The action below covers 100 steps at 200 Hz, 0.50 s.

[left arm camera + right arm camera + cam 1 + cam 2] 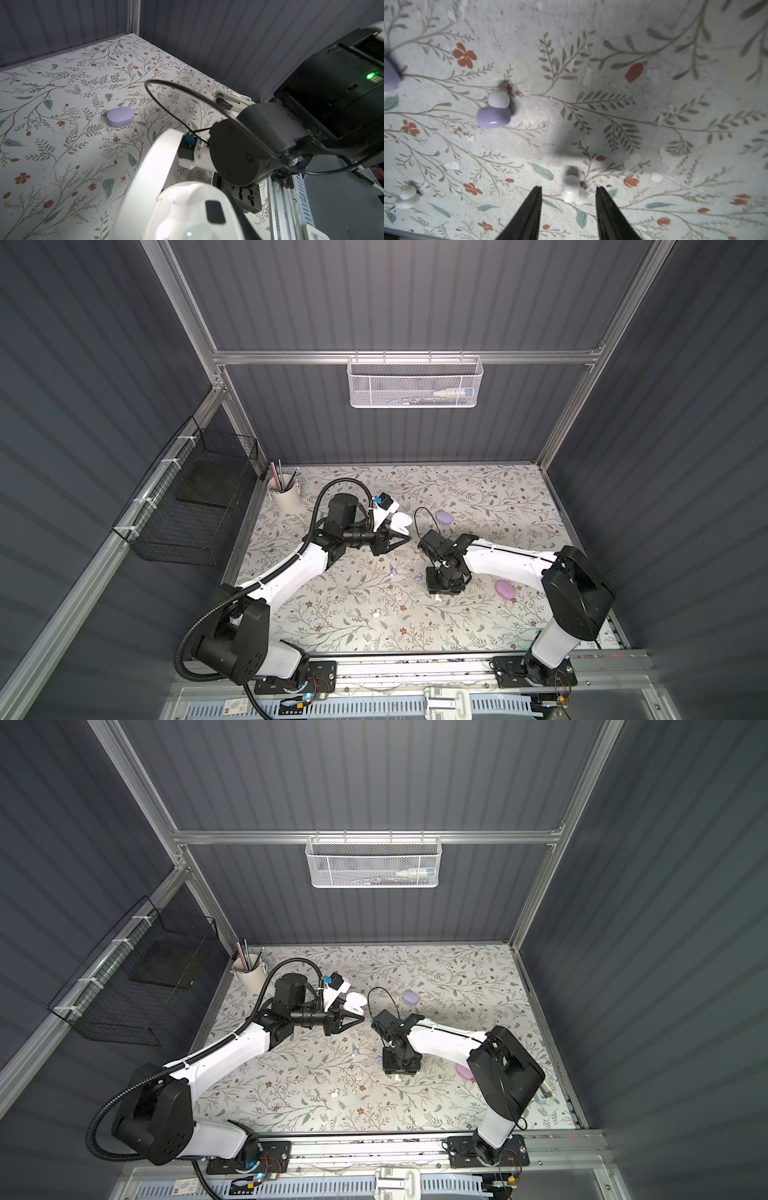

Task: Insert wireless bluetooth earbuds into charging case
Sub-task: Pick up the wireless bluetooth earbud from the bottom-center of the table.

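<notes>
White earbud [574,190], lying toward the front edge of the bench [498,506], sits untouched between the half-parted jaws of the right gripper [568,187], apparently poised to pinch it, while the left gripper [405,540] clamps the open charging case [398,522] aloft, seemingly to receive it.

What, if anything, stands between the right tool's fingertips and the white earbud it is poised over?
Nothing visible does. In the right wrist view the white earbud lies on the floral table covering between the right tool's open jaws, with only bare covering in each gap. The lavender earbud lies well apart.
</notes>
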Available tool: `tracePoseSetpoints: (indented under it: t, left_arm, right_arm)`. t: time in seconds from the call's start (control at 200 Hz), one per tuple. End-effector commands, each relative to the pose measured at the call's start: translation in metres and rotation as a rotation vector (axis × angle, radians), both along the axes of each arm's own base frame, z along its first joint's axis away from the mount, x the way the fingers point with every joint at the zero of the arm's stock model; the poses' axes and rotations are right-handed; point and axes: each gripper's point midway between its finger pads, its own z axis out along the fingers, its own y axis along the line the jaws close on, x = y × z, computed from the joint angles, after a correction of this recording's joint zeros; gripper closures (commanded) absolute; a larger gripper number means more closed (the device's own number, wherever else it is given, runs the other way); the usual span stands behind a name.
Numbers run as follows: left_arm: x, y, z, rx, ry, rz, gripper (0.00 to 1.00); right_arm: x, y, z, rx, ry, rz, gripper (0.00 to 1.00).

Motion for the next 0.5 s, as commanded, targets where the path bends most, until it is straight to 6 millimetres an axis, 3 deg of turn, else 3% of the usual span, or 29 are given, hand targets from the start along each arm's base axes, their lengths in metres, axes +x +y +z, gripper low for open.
tracePoseSetpoints:
  t: [0.0,0.495]
  left_arm:
    - [-0.008,0.004,0.005,-0.010,-0.001,-0.019,0.76]
    - [-0.008,0.005,0.005,-0.007,0.003,-0.019,0.76]
  right_arm:
    - [-0.004,-0.003,-0.003,-0.037,0.020,-0.002,0.56]
    - [-0.008,-0.004,-0.015,-0.067,0.053,0.006,0.69]
